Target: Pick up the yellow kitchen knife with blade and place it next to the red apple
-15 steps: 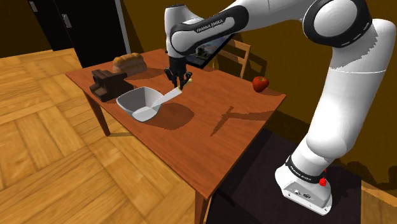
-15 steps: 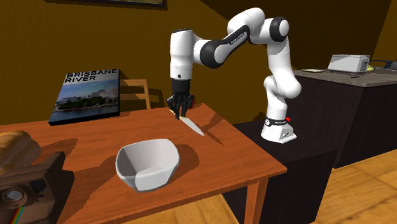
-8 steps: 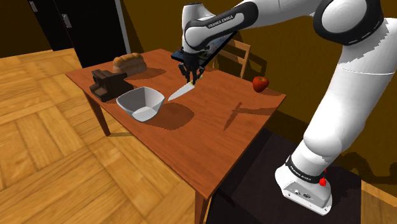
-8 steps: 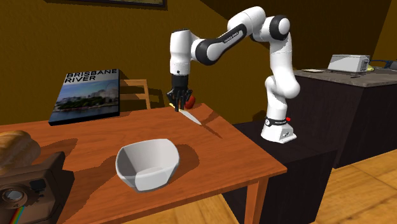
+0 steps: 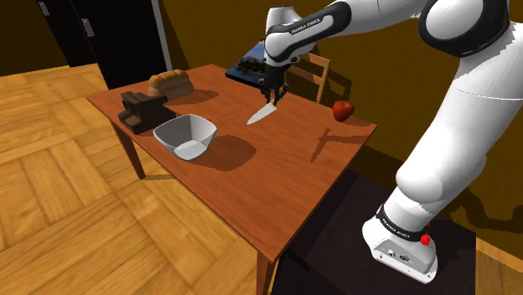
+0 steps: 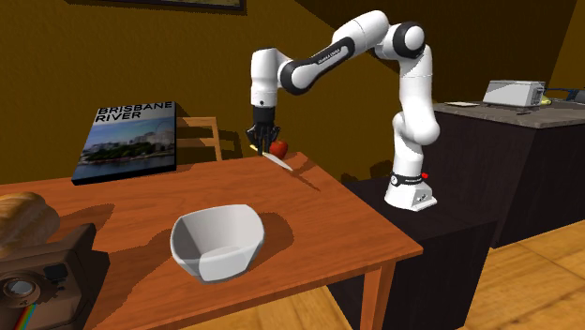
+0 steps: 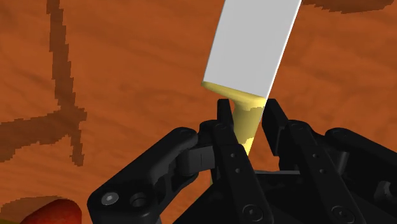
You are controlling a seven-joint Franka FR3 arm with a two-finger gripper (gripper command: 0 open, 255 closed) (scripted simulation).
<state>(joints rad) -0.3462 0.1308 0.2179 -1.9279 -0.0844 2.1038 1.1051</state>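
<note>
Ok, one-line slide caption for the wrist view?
Black gripper shut on the knife by its yellow handle, pale blade out over the wooden table.

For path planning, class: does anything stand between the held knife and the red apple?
Nothing visible does. The black pincer clasps the yellow-handled, grey-bladed knife above the brown wooden table; bare tabletop lies between it and the round red apple.
</note>
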